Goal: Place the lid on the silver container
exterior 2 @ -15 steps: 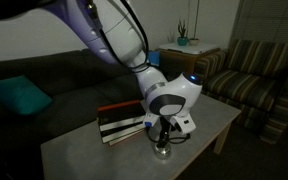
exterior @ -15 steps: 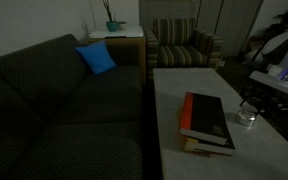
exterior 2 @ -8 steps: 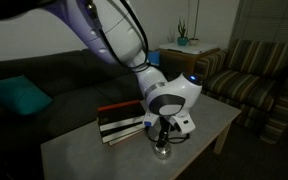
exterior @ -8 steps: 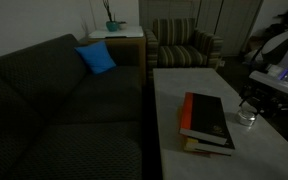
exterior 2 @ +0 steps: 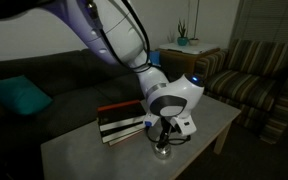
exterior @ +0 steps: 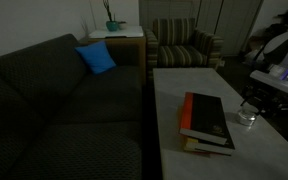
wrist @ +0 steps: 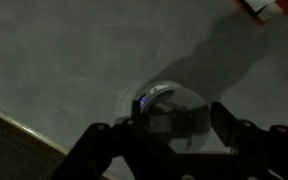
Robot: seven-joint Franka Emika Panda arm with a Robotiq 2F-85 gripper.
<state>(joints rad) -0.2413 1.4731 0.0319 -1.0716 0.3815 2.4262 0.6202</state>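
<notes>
My gripper (exterior 2: 164, 134) is down low at the long edge of the pale grey stone-look table (exterior: 174, 90), the edge away from the dark sofa (exterior: 54, 100), roughly midway along it. Right under it stands the small short round shiny silver container (exterior 2: 163, 151), on the tabletop just beside a stack of books with a dark cover and red edge (exterior: 206, 122). The books lie further in from that edge, and the tin is close to them but not touching.

In the wrist view the small flat round silvery-grey lid shows as a round shiny shape with a little bluish glint, sitting between my two dark fingers (wrist: 236, 135), one on each side. They're spread about as wide as the lid, holding it at or just over the top of the tin. I can't tell whether it's actually resting on the tin.

A red book corner (wrist: 264, 8) peeks in at the top right of the wrist view.

Beyond the far end of the table are a striped armchair (exterior: 184, 45) and a blue cushion (exterior: 96, 58) on the sofa.
</notes>
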